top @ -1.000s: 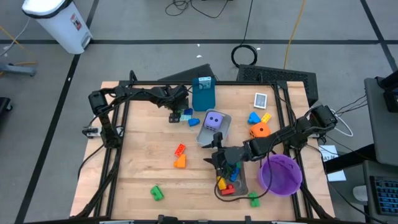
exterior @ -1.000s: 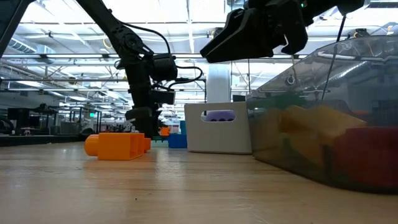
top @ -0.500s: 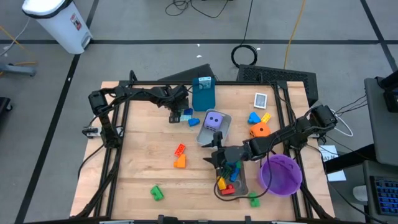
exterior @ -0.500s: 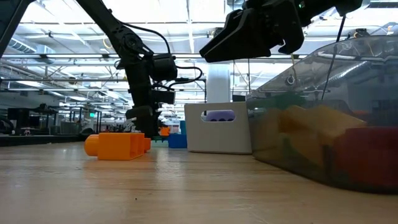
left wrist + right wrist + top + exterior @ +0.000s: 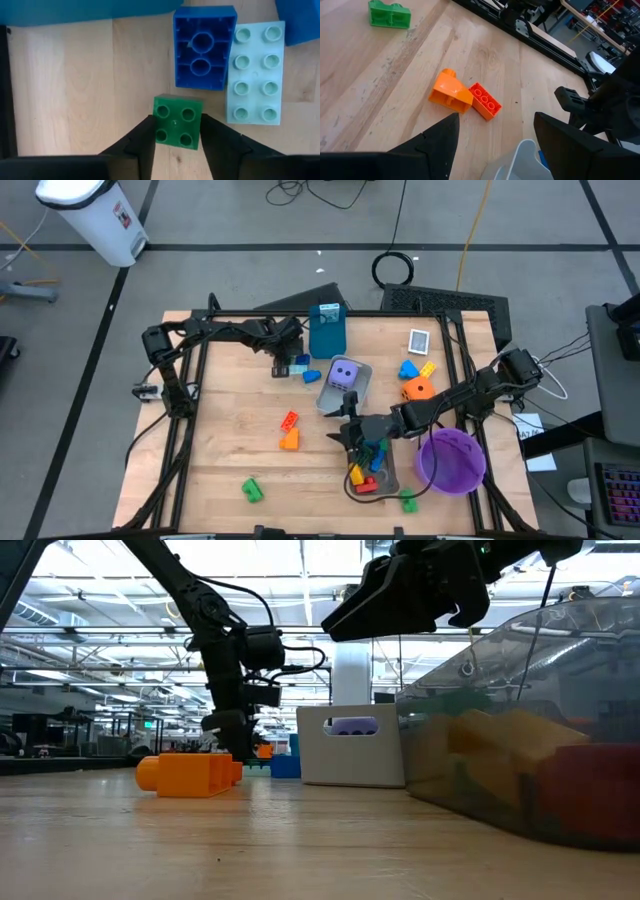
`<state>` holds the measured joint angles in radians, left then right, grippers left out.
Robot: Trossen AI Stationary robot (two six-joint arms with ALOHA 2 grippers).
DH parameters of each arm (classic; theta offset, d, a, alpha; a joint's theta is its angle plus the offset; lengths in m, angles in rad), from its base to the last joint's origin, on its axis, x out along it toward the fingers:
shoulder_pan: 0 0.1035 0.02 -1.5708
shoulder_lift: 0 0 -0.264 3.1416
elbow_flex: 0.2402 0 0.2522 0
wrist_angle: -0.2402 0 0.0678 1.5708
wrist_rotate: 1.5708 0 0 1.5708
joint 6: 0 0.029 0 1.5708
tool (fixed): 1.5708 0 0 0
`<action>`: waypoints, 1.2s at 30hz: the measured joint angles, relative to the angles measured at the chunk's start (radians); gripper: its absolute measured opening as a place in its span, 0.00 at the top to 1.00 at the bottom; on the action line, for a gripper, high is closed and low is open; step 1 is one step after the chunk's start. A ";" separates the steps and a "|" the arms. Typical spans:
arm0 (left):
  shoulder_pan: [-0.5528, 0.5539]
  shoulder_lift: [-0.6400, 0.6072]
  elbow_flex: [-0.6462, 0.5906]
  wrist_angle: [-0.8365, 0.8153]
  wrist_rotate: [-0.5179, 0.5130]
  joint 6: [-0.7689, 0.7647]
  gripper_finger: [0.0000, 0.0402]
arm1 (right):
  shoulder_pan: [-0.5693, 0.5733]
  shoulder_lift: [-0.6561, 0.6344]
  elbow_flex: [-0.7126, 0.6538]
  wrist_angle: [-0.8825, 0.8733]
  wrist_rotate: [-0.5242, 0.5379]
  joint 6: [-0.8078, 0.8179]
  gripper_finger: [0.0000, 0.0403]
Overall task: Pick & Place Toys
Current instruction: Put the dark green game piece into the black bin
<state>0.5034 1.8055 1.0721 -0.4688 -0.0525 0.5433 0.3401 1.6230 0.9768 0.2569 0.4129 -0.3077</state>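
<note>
A small green four-stud brick [image 5: 177,121] lies studs up on the wooden table, at the far side in the high view. My left gripper [image 5: 176,137] [image 5: 284,366] reaches down with a finger on each side of it. A dark blue brick [image 5: 205,47] lies studs down beside a pale turquoise brick [image 5: 256,75] just beyond. My right gripper [image 5: 352,436] [image 5: 495,150] hangs open and empty over a clear tray [image 5: 390,476] of bricks near the front. An orange brick [image 5: 451,93] and a red brick [image 5: 485,101] lie on the table ahead of it. My left gripper pinches the green brick by two opposite side walls [image 5: 156,131] between its two fingers. The fingers slant steeply down onto it from above. The brick sits flat on the table, studs up.
A grey tray [image 5: 358,388] holds the purple die [image 5: 344,373]. An orange die [image 5: 418,389], a blue brick [image 5: 408,369] and a yellow brick [image 5: 428,368] lie at the right. A purple bowl [image 5: 452,460] stands front right, a blue box [image 5: 327,330] at the far edge. Green bricks [image 5: 251,490] [image 5: 408,500] lie near the front.
</note>
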 joint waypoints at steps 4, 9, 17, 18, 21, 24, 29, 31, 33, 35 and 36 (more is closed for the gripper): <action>0.000 0.000 0.000 0.012 -0.001 0.000 0.70 | 0.000 0.000 0.000 0.000 0.000 0.000 0.38; 0.000 0.000 0.000 0.018 -0.002 0.000 0.71 | 0.000 0.000 0.000 0.000 0.000 0.000 0.38; -0.002 -0.012 -0.001 0.010 -0.012 -0.004 0.70 | 0.000 0.000 0.000 -0.001 0.000 0.000 0.38; -0.002 -0.022 -0.001 0.005 -0.023 -0.004 0.71 | 0.000 0.000 0.000 -0.003 0.000 0.000 0.38; -0.002 -0.069 -0.001 -0.019 -0.057 -0.007 0.77 | 0.000 0.000 0.000 -0.008 0.000 -0.002 0.38; -0.002 -0.136 -0.001 -0.039 -0.061 -0.029 0.84 | 0.000 0.000 0.000 -0.008 0.000 -0.003 0.38; 0.000 -0.253 0.000 -0.045 -0.027 -0.075 0.99 | 0.000 0.000 0.000 -0.005 0.000 -0.017 0.38; 0.000 -0.283 0.000 -0.046 -0.026 -0.085 0.97 | 0.000 0.000 0.000 0.002 0.000 -0.016 0.38; 0.000 -0.299 0.000 -0.046 -0.027 -0.112 0.92 | 0.000 0.000 0.000 0.003 0.000 -0.016 0.38; 0.000 -0.298 0.000 -0.041 -0.027 -0.140 0.86 | 0.000 0.000 0.000 0.004 0.000 -0.016 0.38; 0.001 -0.296 0.000 -0.037 -0.028 -0.151 0.83 | 0.000 0.000 0.000 0.005 0.000 -0.016 0.38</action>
<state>0.5040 1.5094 1.0718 -0.5060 -0.0802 0.3925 0.3401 1.6230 0.9768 0.2622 0.4133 -0.3240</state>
